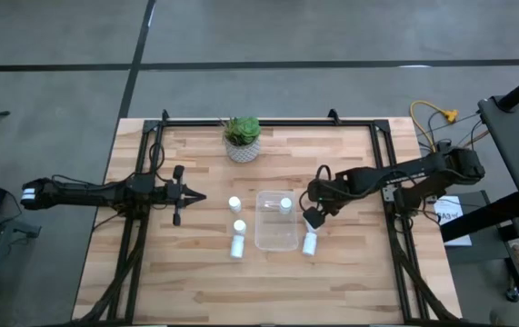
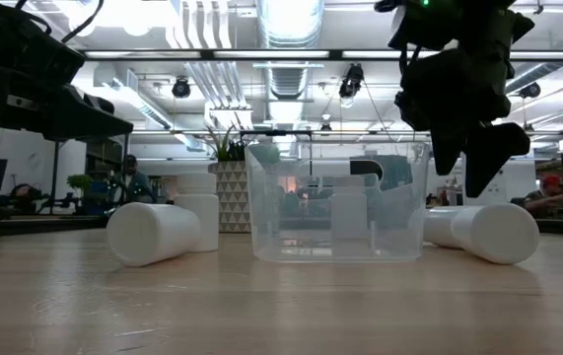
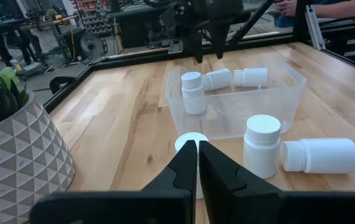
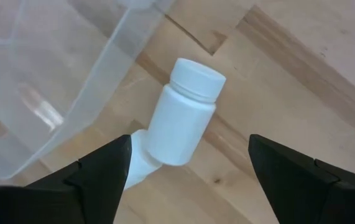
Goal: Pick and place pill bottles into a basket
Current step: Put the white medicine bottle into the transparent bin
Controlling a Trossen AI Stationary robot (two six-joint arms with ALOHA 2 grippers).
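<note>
The left gripper (image 1: 191, 195) waits on the left side of the table, well away from the basket (image 1: 275, 232). Its fingers are pressed together and hold nothing, so I do not think it will cause trouble. The right gripper (image 4: 189, 142) hangs over the wood just to the right of the basket. Its fingers are spread wide and it holds nothing. Right under it a bottle (image 4: 183, 118) lies on its side, and a second bottle (image 4: 137, 167) lies touching its bottom end, close to the basket wall. This is where things could go wrong. A bottle on its side is round, so it may roll away if one finger bumps it first. The two bottles touch, so the fingers may push the second one or catch both at once. The left finger also comes down near the clear wall, and it may hit the basket and slide it. If the fingers grab only the cap end, the bottle may tip and drop. Now the count, from left to right. There are two grippers. There are six bottles. Three are left of the basket: one standing (image 1: 234, 204), one just in front of it (image 1: 239, 226) and one lying down (image 1: 238, 245). One stands inside the basket (image 1: 285, 204). Two lie to its right. There is one basket and one plant pot (image 1: 242, 143) at the back.
</note>
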